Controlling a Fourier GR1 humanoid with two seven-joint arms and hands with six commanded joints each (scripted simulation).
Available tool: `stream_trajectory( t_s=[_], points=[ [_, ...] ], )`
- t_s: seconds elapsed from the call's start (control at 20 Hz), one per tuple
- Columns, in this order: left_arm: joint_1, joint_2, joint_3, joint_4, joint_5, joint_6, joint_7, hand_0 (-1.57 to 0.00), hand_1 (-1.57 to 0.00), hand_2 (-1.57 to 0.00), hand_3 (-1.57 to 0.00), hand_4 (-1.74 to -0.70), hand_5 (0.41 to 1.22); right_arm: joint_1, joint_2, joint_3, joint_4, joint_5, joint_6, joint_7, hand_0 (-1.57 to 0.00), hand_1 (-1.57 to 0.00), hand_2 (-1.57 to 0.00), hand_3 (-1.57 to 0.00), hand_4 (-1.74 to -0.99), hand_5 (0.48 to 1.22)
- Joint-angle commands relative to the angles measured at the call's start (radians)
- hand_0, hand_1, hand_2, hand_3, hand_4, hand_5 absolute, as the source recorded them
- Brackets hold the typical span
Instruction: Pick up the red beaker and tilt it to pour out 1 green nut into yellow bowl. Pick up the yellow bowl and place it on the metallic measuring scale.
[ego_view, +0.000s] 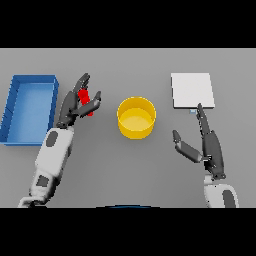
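Tray: blue tray (15, 107) at far left.
Left hand: left hand (75, 106) is open around the red beaker (86, 101) beside it.
Bowl: yellow bowl (136, 117) at centre.
Right hand: right hand (209, 146), fingers spread wide, holds nothing.
Scale: white scale (192, 90) just beyond it.

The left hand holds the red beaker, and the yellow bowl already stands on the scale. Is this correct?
No. In the head view the left hand is still open around the red beaker, and the yellow bowl stands on the table, apart from the scale.
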Motion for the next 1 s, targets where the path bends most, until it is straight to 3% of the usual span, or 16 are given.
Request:
stream_trajectory(
  t_s=[0.0,0.1,0.25,0.35,0.45,0.6,0.65,0.75,0.95],
  points=[
    [-0.012,-0.007,0.011,0.015,0.011,0.0,0.003,-0.29,-0.33,-0.36,-0.29,-1.45,0.783,-0.001,-0.005,-0.002,-0.011,-0.001,0.0,-0.002,0.0,0.0,0.0,0.0,-1.258,0.644],
    [-0.035,-0.012,0.012,0.038,-0.007,0.038,0.01,-0.66,-0.7,-0.73,-0.72,-1.5,0.941,-0.005,-0.005,-0.003,-0.008,-0.004,0.003,0.013,0.0,0.0,0.0,0.0,-1.255,0.644],
    [-0.055,-0.011,-0.003,0.072,-0.028,0.035,-0.032,-1.11,-1.12,-1.14,-0.97,-1.6,1.078,0.0,-0.003,-0.001,-0.016,-0.004,0.002,0.006,0.0,0.0,0.0,0.0,-1.252,0.644],
    [-0.046,-0.004,-0.016,0.065,-0.034,0.022,-0.044,-1.27,-1.29,-1.3,-1.19,-1.54,1.129,0.015,0.003,0.001,-0.017,-0.007,0.003,0.01,0.0,0.0,0.0,0.0,-1.254,0.644],
    [-0.048,-0.014,-0.014,0.057,-0.042,0.029,-0.011,-1.38,-1.39,-1.4,-1.33,-1.51,1.162,0.015,0.004,0.001,-0.018,-0.005,0.0,0.001,0.0,0.0,0.0,0.0,-1.257,0.645],
    [-0.044,-0.024,-0.003,0.037,-0.014,0.052,-0.021,-1.47,-1.48,-1.48,-1.45,-1.62,1.14,0.012,-0.005,-0.013,-0.005,-0.026,0.012,-0.005,0.0,0.0,0.0,0.0,-1.26,0.643],
    [-0.056,-0.021,0.007,0.034,0.001,0.061,-0.019,-1.49,-1.5,-1.5,-1.47,-1.64,1.132,0.026,-0.006,-0.009,-0.007,-0.018,0.01,-0.025,0.0,0.0,0.0,0.0,-1.262,0.646],
    [-0.042,-0.028,0.005,-0.009,0.02,0.072,-0.026,-1.52,-1.52,-1.52,-1.51,-1.68,1.122,0.02,-0.012,-0.007,-0.021,-0.007,0.006,0.001,0.0,0.0,0.0,0.0,-1.258,0.646],
    [-0.035,0.0,-0.057,-0.111,-0.008,0.082,0.02,-1.55,-1.55,-1.55,-1.54,-1.72,1.114,0.018,-0.005,0.002,-0.018,-0.001,0.005,-0.017,0.0,0.0,0.0,0.0,-1.263,0.654]
  ],
)
